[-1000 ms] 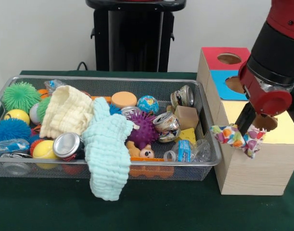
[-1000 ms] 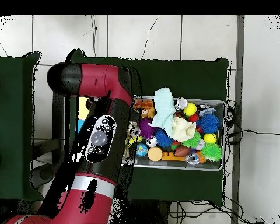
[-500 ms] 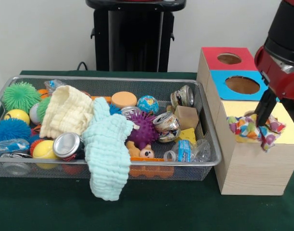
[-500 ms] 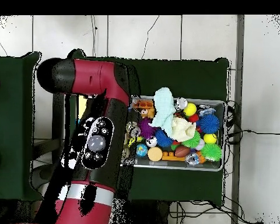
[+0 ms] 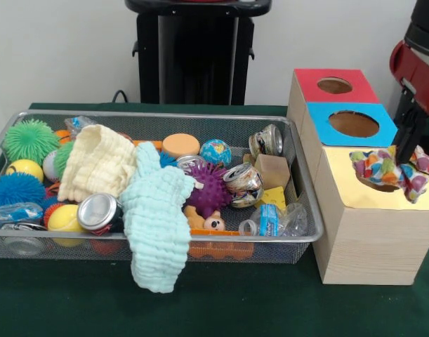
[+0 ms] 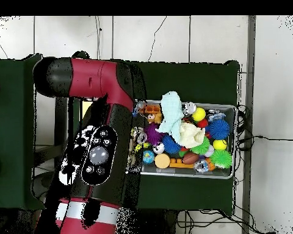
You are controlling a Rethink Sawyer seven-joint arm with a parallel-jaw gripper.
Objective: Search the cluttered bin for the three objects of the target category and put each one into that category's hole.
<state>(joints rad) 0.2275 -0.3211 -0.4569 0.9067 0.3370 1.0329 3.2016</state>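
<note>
In the front view my gripper [image 5: 409,146] comes in at the far right, shut on a multicoloured patterned cloth [image 5: 388,170]. The cloth hangs just over the yellow top [image 5: 354,193] of the wooden box and covers most of its hole. Behind it lie the blue top [image 5: 351,123] and the red top [image 5: 333,85], each with an open round hole. A pale yellow cloth [image 5: 98,163] and a mint cloth [image 5: 156,217] lie in the wire bin [image 5: 291,242]; the mint one droops over its front rim. In the overhead view the arm [image 6: 100,152] hides the gripper and box.
The bin also holds spiky balls, crushed cans [image 5: 98,210], a purple spiky ball [image 5: 208,188], a wooden cube [image 5: 272,170] and plastic bottles. The overhead view shows the bin [image 6: 234,141] to the right of the arm. A black pedestal [image 5: 196,53] stands behind the bin.
My gripper has carried the patterned cloth to the right and slightly up, from the box's front left corner to above the yellow top's hole. The bin's contents have not moved.
</note>
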